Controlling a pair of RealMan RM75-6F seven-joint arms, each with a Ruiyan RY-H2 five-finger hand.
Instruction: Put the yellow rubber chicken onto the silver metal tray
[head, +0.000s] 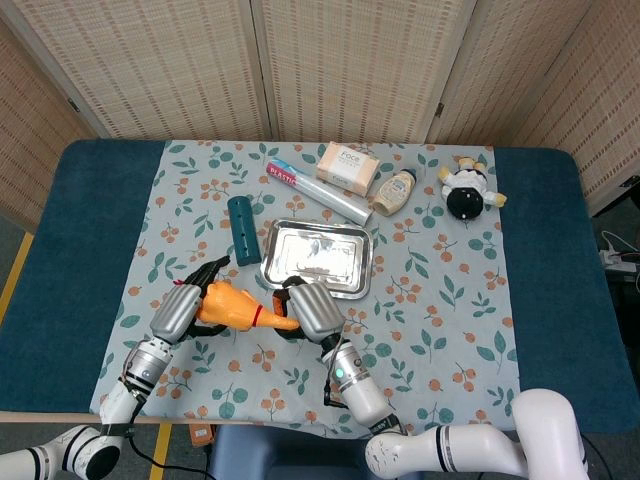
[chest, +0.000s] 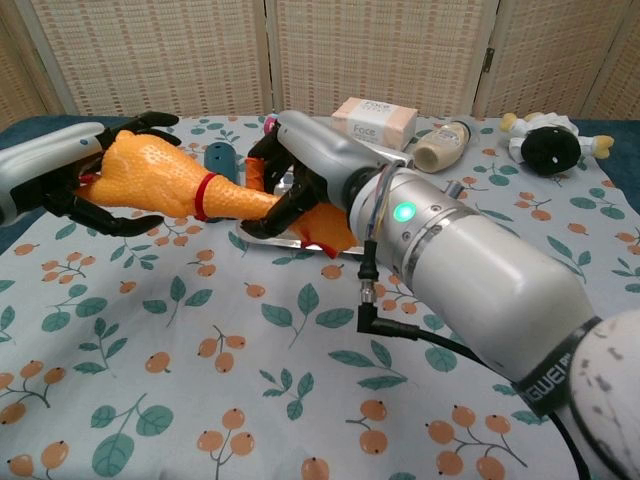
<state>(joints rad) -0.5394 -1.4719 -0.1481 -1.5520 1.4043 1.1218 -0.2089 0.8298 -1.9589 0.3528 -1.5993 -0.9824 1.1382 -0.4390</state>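
The yellow rubber chicken (head: 235, 306) (chest: 165, 178), orange-yellow with a red band, is lifted above the floral cloth, left of the silver metal tray (head: 318, 257). My left hand (head: 178, 311) (chest: 55, 170) holds its dark fingers open around the chicken's fat body. My right hand (head: 312, 310) (chest: 312, 160) grips the thin neck by the head. In the chest view my right hand hides most of the tray, leaving only its near edge (chest: 258, 236) visible.
Behind the tray lie a teal cylinder (head: 243, 230), a pink-and-silver tube (head: 315, 192), a pale box (head: 348, 167), a small bottle (head: 393, 192) and a black-and-white plush toy (head: 468, 190). The floral cloth (head: 430, 300) covers the table's middle.
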